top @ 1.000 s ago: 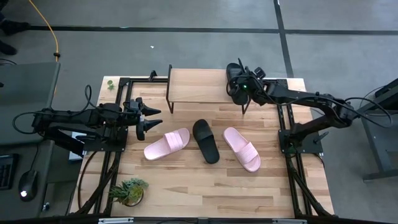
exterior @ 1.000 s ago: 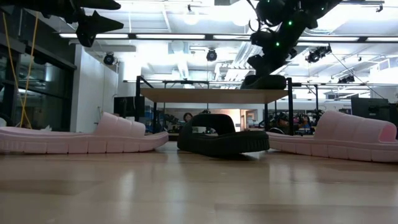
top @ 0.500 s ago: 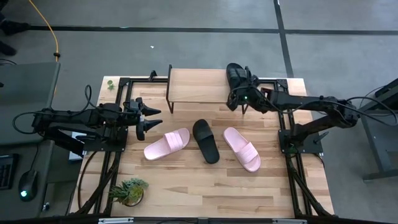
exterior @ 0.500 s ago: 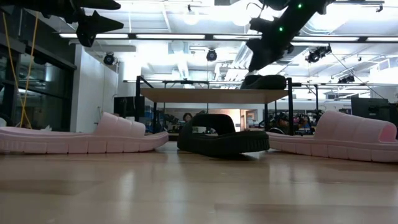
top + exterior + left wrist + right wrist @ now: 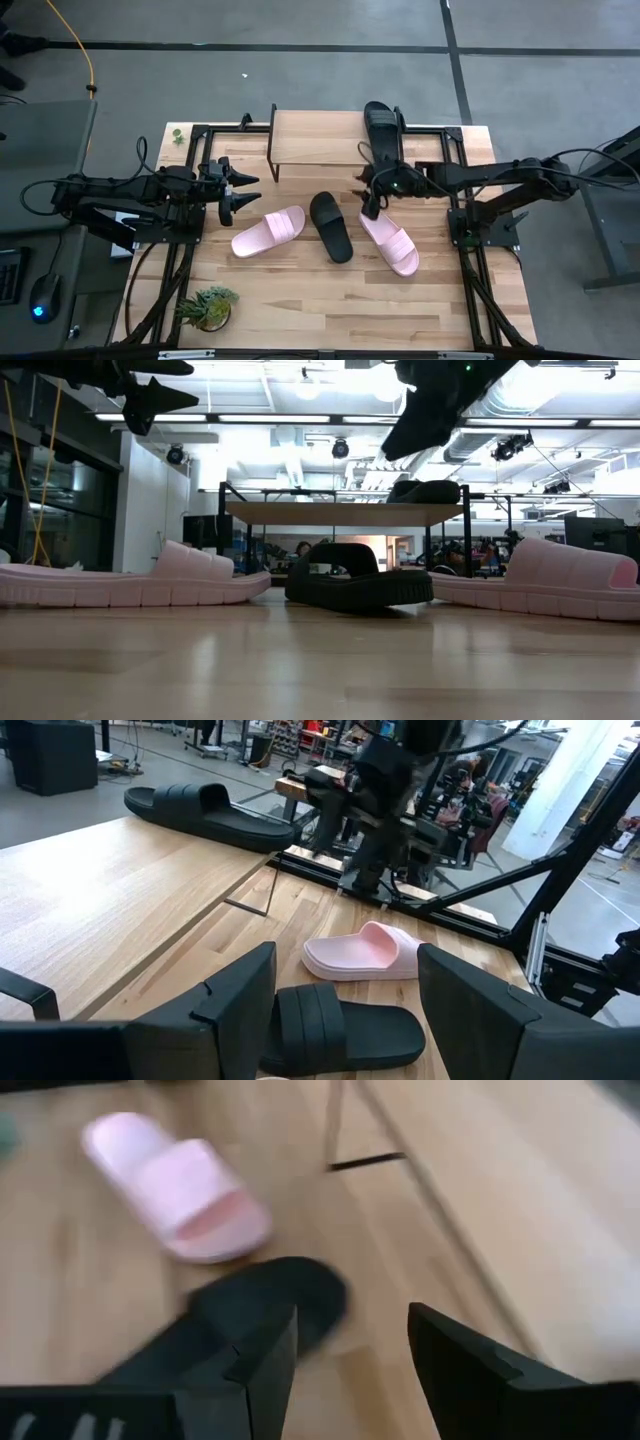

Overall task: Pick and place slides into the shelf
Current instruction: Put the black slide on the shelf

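A black slide lies flat on its sole on the right end of the shelf; it also shows in the left wrist view. On the table in front of the shelf lie a pink slide, a second black slide and another pink slide. My right gripper hangs open in the air over the gap between the black and the right pink slide, tilted down. At the table's left, my left gripper waits open, raised and about level.
A small potted plant stands at the near left corner. Black frame rails run along both sides of the table. The left part of the shelf top is bare wood.
My right gripper has swung away from the shelf's right end toward the near edge, turning as it went, and now hangs over the slides on the table. It has stayed open. The black slide on the shelf has not moved.
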